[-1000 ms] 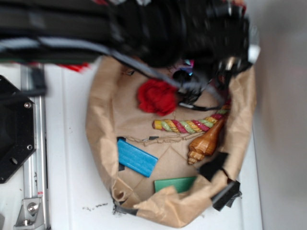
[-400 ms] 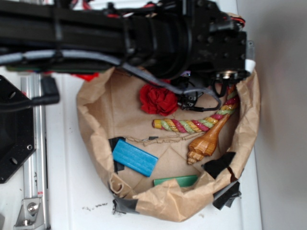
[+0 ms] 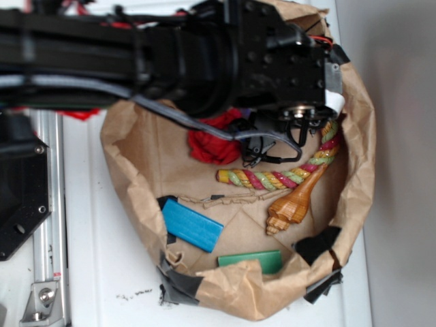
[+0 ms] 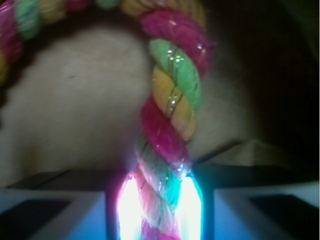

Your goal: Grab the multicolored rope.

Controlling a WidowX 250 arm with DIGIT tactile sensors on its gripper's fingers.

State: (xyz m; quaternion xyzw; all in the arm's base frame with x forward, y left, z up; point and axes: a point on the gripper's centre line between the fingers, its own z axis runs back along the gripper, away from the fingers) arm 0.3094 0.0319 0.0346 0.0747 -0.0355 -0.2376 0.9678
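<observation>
Evidently the step in hand is the closing grasp itself, and doing it well looks like a matter of squeezing squarely across the multicolored rope and holding firm before any lift, since the glossy twisted strands seem likely to slip. The rope lies inside the brown paper bag on the white worktop, curving from the bag's middle up along its right wall, with the orange-brown seashell touching it from below and the red cloth flower just beside its near end. In the wrist view the claw has the rope running straight between its two fingers, whose inner faces press against the strands on either side (the glare there hides the exact contact), so it appears closed down on the rope. In the exterior view the arm's black body covers the upper curve, and the jaws themselves cannot be made out.
</observation>
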